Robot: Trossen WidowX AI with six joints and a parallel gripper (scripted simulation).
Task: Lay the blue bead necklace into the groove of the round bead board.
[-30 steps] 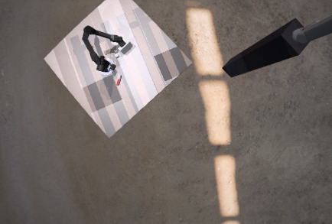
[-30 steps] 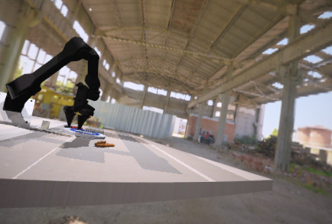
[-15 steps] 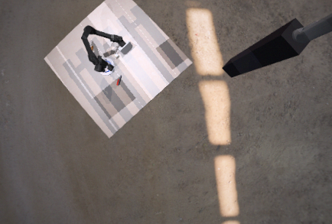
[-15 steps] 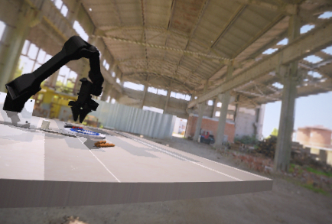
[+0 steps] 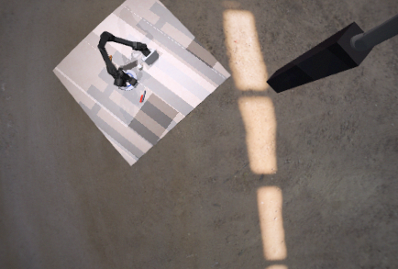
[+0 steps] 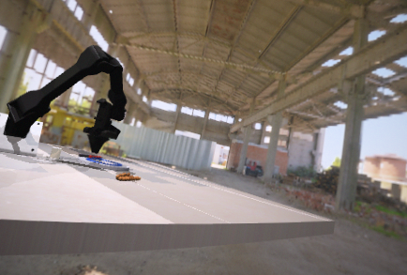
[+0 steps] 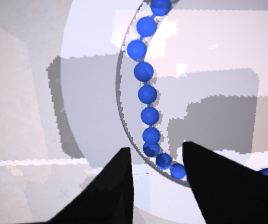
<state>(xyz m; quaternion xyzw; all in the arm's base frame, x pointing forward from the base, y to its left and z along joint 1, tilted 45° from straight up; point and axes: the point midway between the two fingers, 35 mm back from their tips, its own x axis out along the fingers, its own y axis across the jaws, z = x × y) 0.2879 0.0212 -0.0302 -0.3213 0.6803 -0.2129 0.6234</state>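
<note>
The round bead board [image 7: 90, 30] [image 6: 126, 170] lies flat, pale, with a dark curved groove edge. The blue bead necklace [image 7: 147, 94] [image 6: 104, 161] lies on it in a wide loop. In the wrist view its left run sits inward of the groove's dark outer edge; lower down the beads lie close along that edge. Whether they are seated in the groove cannot be told. My gripper [image 7: 156, 153] [image 6: 96, 151] points down over the necklace's lower left bend, fingers partly open, holding nothing. Some beads show between the fingertips from above; the right finger hides part of the lower run.
An orange beaded thing [image 5: 110, 57] [image 6: 128, 176] lies beside the board. A small red item [image 5: 142, 97] [image 6: 95, 157] lies on its other side. A small pale object [image 5: 140, 66] [image 6: 55, 153] stands between the board and the arm's base.
</note>
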